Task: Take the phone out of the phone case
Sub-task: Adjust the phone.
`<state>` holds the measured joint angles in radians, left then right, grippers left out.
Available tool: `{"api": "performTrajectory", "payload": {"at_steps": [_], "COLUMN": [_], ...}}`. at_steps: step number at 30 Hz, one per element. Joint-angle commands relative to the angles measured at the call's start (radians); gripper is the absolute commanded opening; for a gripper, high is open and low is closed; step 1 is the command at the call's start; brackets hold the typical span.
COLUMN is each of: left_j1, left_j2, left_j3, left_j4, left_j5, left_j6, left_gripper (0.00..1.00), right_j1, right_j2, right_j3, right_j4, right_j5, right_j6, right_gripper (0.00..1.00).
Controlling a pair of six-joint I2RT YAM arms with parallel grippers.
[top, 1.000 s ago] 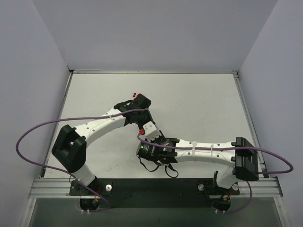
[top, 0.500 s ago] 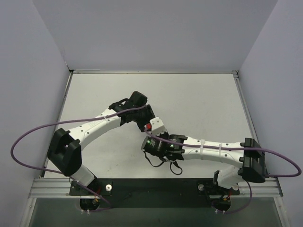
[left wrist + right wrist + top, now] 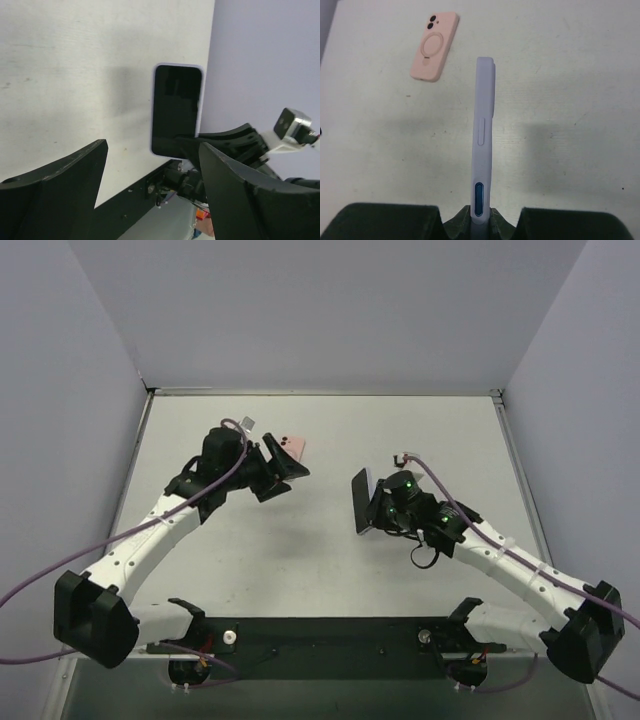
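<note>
On your left, the left gripper [image 3: 283, 472] has let go: its fingers [image 3: 60, 190] are spread wide with nothing between them. From its wrist camera you look between them at the phone. Just beyond its tips in the top view, the pink phone case [image 3: 434, 46] lies flat on the white table [image 3: 330, 430]. Its back faces up, so you can see the ring and the camera cut-out. The gripper is well above the case and does not touch it.

Moving right, the phone [image 3: 176, 110] is out of the case and well apart from it, toward the middle of the table. It has a lavender body and a dark screen turned toward your left arm. It is lifted off the surface, with its shadow [image 3: 560, 137] on the table beside it.

Your right gripper [image 3: 481, 225] is clamped on the phone's lower end. In its own camera you see the phone edge-on, standing straight out from between the fingers.
</note>
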<state>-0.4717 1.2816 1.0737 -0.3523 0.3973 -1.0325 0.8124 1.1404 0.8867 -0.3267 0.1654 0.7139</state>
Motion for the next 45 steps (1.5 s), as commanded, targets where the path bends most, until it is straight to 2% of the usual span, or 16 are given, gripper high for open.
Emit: {"api": "performTrajectory", "payload": {"at_steps": [1,4,6,10,13,16,24,28,32,36,41,45], "left_j1": [0.022,0.027,0.050,0.081,0.082,0.082,0.084,0.084,0.081,0.084,0.082,0.081], "left_j2": [-0.129,-0.186,-0.186,-0.143,-0.105,-0.065,-0.031,0.008,0.021,0.018,0.016,0.030], "left_j3": [-0.145,-0.210,-0.253,-0.375,-0.422,-0.435,-0.469,-0.483,-0.482,-0.472,-0.466,-0.457], "left_j4": [0.224,0.301,0.387,0.747,0.904,0.993,1.122,1.220,1.219,1.213,1.193,1.202], "left_j5": [-0.106,-0.082,0.048,0.219,0.279,0.324,0.362,0.370,0.360,0.356,0.342,0.341], "left_j6": [0.044,0.073,0.065,-0.116,-0.211,-0.280,-0.386,-0.446,-0.446,-0.440,-0.436,-0.440], "left_gripper": [0.84,0.85,0.86,0.85,0.83,0.80,0.74,0.70,0.67,0.58,0.32,0.32], "right_j1": [-0.140,-0.188,-0.211,-0.225,-0.228,-0.229,-0.220,-0.203,-0.180,-0.144,-0.131,-0.122], "right_j2": [-0.113,-0.134,-0.142,-0.136,-0.130,-0.110,-0.038,-0.004,0.042,0.067,0.085,0.102], "right_j3": [-0.083,-0.112,-0.136,-0.199,-0.245,-0.279,-0.330,-0.341,-0.318,-0.299,-0.302,-0.307], "right_j4": [0.308,0.430,0.486,0.691,0.792,0.923,1.158,1.219,1.241,1.230,1.232,1.252], "right_j5": [-0.419,-0.532,-0.630,-0.751,-0.782,-0.819,-0.839,-0.833,-0.854,-0.853,-0.845,-0.851], "right_j6": [0.113,0.148,0.208,0.327,0.378,0.441,0.522,0.535,0.535,0.516,0.515,0.527], "right_gripper": [0.00,0.00,0.00,0.00,0.00,0.00,0.00,0.00,0.00,0.00,0.00,0.00]}}
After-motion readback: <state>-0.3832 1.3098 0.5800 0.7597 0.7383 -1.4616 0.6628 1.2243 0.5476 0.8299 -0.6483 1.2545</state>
